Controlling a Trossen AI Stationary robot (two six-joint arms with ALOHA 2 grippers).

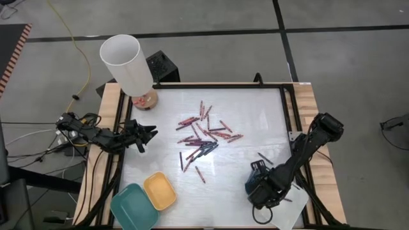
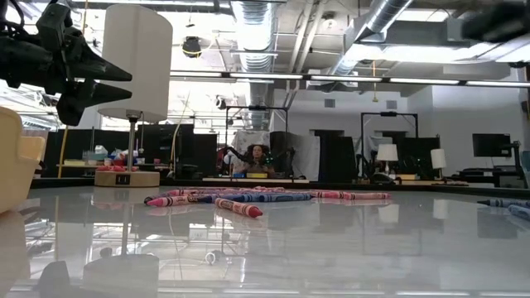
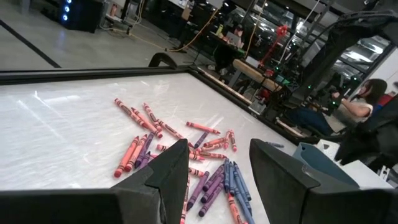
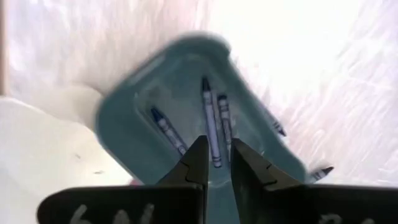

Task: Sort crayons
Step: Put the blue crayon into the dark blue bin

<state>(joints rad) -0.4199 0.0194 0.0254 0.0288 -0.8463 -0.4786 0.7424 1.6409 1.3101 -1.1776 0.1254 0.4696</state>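
Several red, pink, purple and blue crayons (image 1: 204, 136) lie scattered in the middle of the white table; they also show in the left wrist view (image 3: 186, 155). My right gripper (image 4: 217, 163) points down over a dark-blue tray (image 4: 130, 118) at the near right, its fingers a narrow gap apart. Three blue crayons (image 4: 211, 118) lie flat in that tray, and the end of one reaches between the fingertips. My left gripper (image 1: 151, 133) hovers open and empty at the table's left, pointing toward the pile.
A yellow tray (image 1: 160, 191) and a teal tray (image 1: 133, 206) sit at the near left. A lamp with a white shade (image 1: 126, 62) stands at the far left. A white tray (image 1: 291, 214) lies by the dark-blue one. Two dark crayons (image 4: 273, 128) lie outside the tray.
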